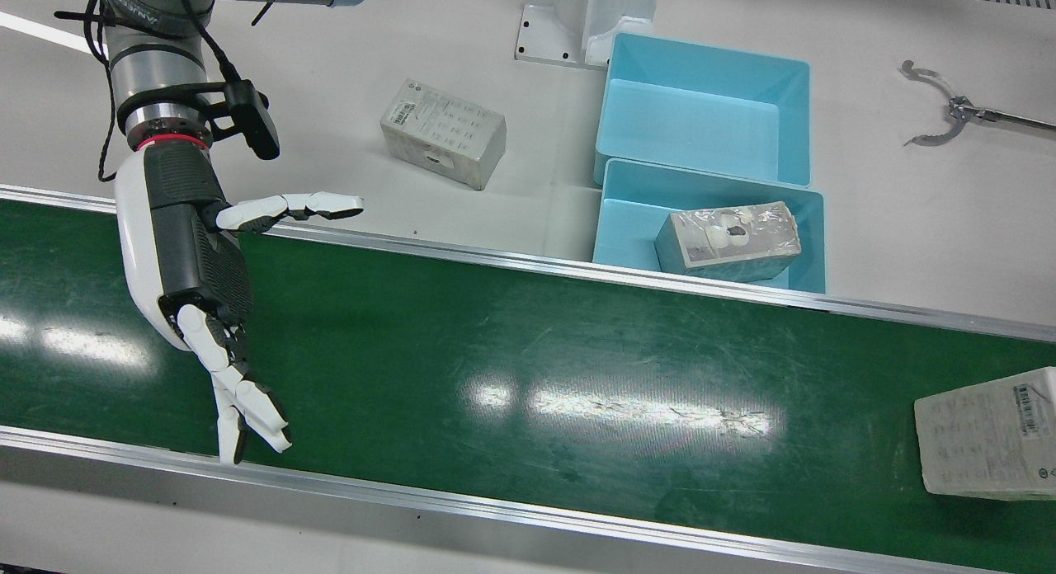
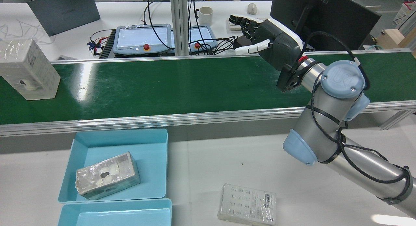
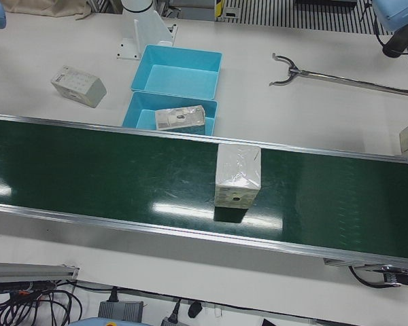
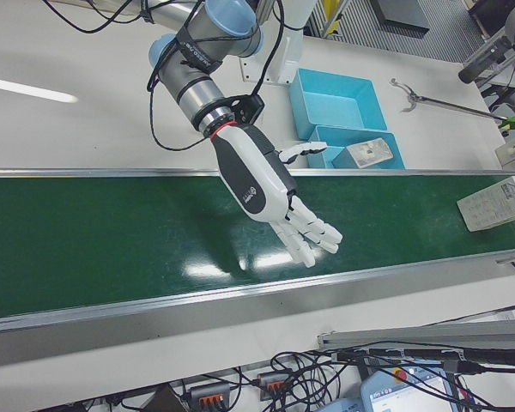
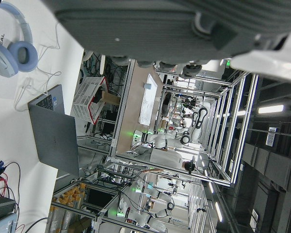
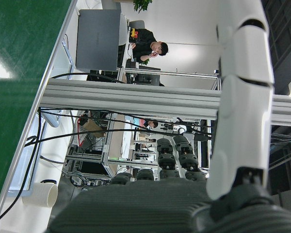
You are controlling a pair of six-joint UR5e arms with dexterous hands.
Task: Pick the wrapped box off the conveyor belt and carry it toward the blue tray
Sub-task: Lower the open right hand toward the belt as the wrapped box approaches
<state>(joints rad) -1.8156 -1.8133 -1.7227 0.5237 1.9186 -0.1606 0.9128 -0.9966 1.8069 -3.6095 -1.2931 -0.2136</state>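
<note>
The wrapped box stands on the green conveyor belt at its right end in the front view; it also shows in the rear view and the left-front view. My right hand hovers open over the belt's opposite end, far from the box, palm empty, and is seen too in the rear view and right-front view. Beside the belt sits a blue tray holding another wrapped box. My left hand shows only in its own view, empty, fingers apart.
A second blue tray sits behind the first. A third wrapped box lies on the white table near the right arm. A metal grabber tool lies on the table's far side. Screens, pendants and cables stand beyond the belt.
</note>
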